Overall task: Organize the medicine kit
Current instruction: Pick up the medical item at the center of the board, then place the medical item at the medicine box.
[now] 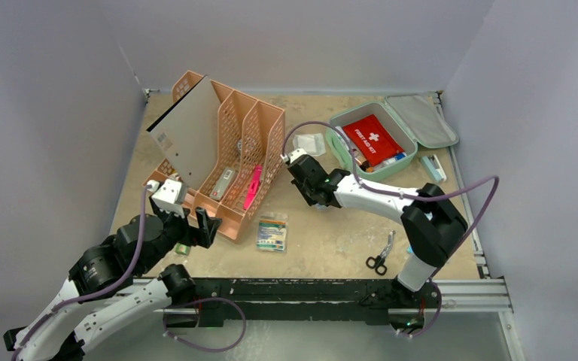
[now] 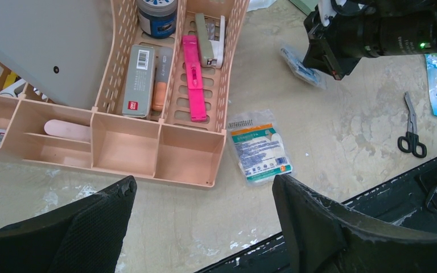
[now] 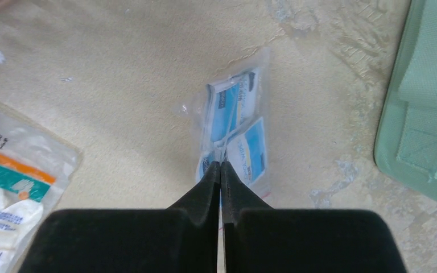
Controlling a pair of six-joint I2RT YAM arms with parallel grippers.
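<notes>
The medicine kit (image 1: 344,120) is a mint-green soft case at the back right, its lid (image 1: 424,120) folded open. A red first-aid pouch (image 1: 373,139) lies inside it. My right gripper (image 3: 221,165) is shut, its tips pinching the near edge of a clear bag of blue-and-white wipes (image 3: 236,128) that lies on the table left of the kit (image 3: 427,102). The left wrist view also shows that bag (image 2: 300,67) under the right gripper (image 2: 322,54). My left gripper (image 2: 202,187) stands open and holds nothing, in front of the orange rack.
An orange mesh rack (image 1: 226,150) with a pink item and small boxes fills the left. A gauze packet (image 1: 272,232) lies in front of it. Scissors (image 1: 380,256) are near the front edge. A white packet (image 1: 310,143) and a blue packet (image 1: 433,167) flank the kit.
</notes>
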